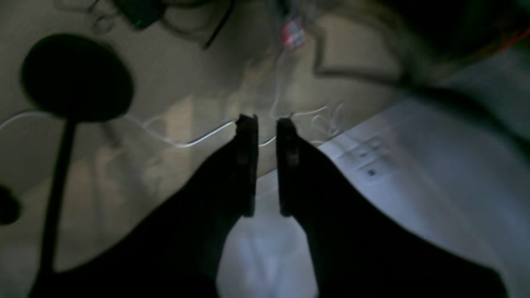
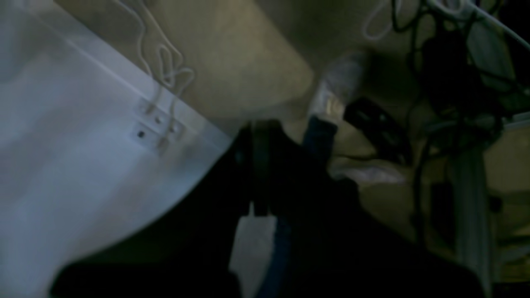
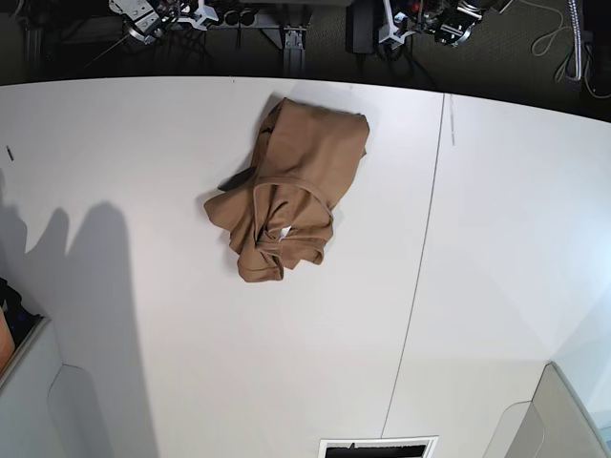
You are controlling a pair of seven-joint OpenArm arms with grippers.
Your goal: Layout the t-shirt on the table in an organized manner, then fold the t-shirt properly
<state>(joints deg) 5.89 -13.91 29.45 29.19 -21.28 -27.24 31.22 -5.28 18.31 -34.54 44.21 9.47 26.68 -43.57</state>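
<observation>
The tan-brown t-shirt (image 3: 291, 191) lies crumpled in a heap on the white table (image 3: 496, 239), toward its far middle, with a small white label showing in the folds. Both arms are pulled back beyond the table's far edge. My left gripper (image 3: 451, 27) is at the top right of the base view. In the left wrist view my left gripper (image 1: 267, 124) shows a narrow gap between its dark fingers, with nothing in it. My right gripper (image 3: 143, 17) is at the top left, and in its own view my right gripper (image 2: 258, 128) has its fingers pressed together. Neither wrist view shows the shirt.
A thin dark seam (image 3: 420, 267) crosses the table right of the shirt. Grey panels (image 3: 38, 401) (image 3: 563, 420) stand at the near corners, and a slotted vent (image 3: 377, 447) sits at the near edge. Cables (image 2: 165, 70) and a black round-based stand (image 1: 76, 78) lie on the floor beyond the table's edge (image 1: 414, 165).
</observation>
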